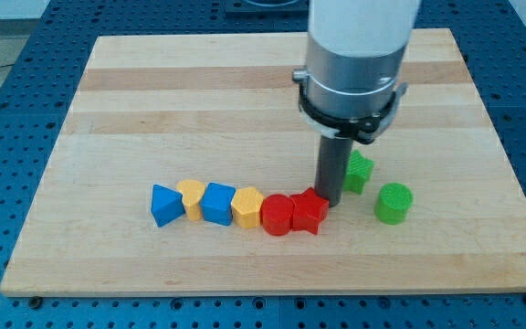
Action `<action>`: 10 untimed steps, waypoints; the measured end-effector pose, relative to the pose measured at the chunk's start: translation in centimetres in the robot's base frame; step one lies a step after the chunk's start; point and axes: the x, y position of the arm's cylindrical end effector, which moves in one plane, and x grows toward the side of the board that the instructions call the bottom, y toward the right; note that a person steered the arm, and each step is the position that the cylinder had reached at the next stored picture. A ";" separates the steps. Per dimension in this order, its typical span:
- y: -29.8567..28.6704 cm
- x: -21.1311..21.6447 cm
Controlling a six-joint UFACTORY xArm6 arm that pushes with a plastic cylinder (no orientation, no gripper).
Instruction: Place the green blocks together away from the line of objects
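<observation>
My tip rests on the board at the right end of the line of blocks, touching or nearly touching the red star-shaped block. A green block of unclear shape sits just right of the rod, partly hidden by it. A green cylinder stands further right and a little lower, a small gap from the other green block. The line runs leftward from the tip: red star, red cylinder, yellow block, blue cube, yellow heart-like block, blue block.
The wooden board lies on a blue perforated table. The arm's grey and white body hangs over the board's upper right middle and hides part of it. The board's bottom edge is close below the line.
</observation>
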 end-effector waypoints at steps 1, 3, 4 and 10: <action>-1.0 0.0; -1.1 -1.6; -1.1 -2.9; 2.1 -2.0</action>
